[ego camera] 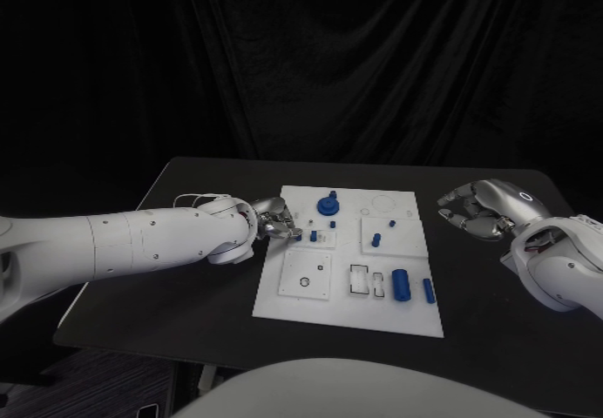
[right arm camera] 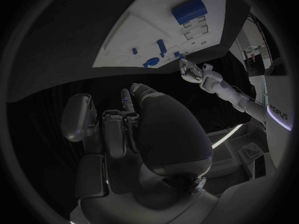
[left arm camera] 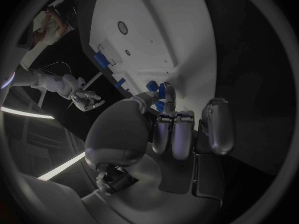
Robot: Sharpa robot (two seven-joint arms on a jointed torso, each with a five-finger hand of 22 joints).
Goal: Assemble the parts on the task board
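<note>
Backdrop: black curtain hung behind a black counter (ego camera: 188,287), which carried the white board (ego camera: 352,309) at its middle.
Board: blue parts sat on it; a knobbed piece (ego camera: 328,205) stood near the far edge, small pegs (ego camera: 375,239) stood upright mid-board, and a fat cylinder (ego camera: 401,285) lay beside a slim bar (ego camera: 429,291) toward the near right.
Left hand: the left hand (ego camera: 274,219) was at the board's left edge, fingertips gathered over a small blue peg (left arm camera: 162,90); it seemed to pinch that peg, though contact was hard to confirm.
Right hand: the right hand (ego camera: 477,209) hung over bare counter, well apart from the board's right edge, fingers curled in with nothing between them.
Handling: the parts looked like rigid, light plastic, smooth and likely slippery, so too hard a squeeze could squirt one out.
Grip point: I judged the pegs best taken by their sides near the top, keeping the lower end free; the cylinder across its middle.
Risk: tilting a peg could jam it at its socket.
</note>
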